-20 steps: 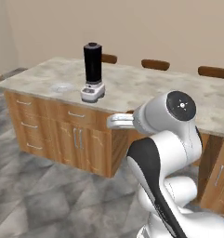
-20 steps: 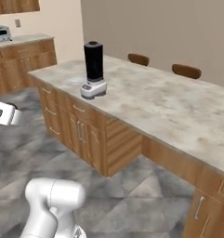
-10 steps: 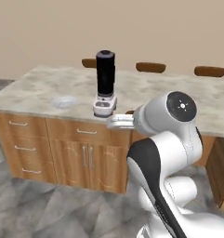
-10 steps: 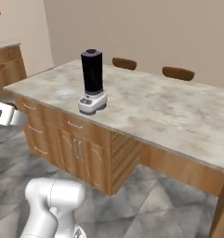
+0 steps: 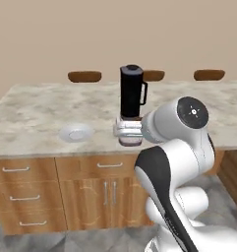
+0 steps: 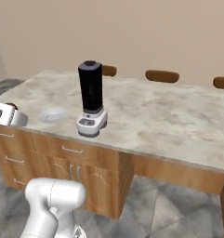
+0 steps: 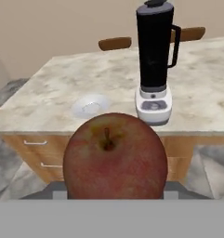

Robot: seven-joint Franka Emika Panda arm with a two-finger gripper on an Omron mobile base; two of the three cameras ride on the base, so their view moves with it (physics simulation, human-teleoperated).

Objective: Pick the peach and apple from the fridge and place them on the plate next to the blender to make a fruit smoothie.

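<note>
The whole scene has shifted since the earlier pictures, which means the base and its cameras have moved. The island counter [image 5: 36, 118] now faces the robot more squarely, and the blender [image 5: 132, 106] sits nearer the middle of the left base view.

In the hand view, a red apple [image 7: 115, 156] with a yellowish patch near its stem fills the lower centre. It sits right in front of the camera, clamped in the gripper [image 7: 115, 193]. The fingertips themselves are hidden behind the fruit.

Beyond the apple is the marble-topped island. The black blender jug stands upright on its white base. The small white plate [image 7: 90, 105] lies on the countertop just to the blender's left, apart from it and with nothing on it.

Brown chair backs [image 5: 84, 76] show along the far side of the counter, and wooden drawers [image 5: 21, 189] line its front.
</note>
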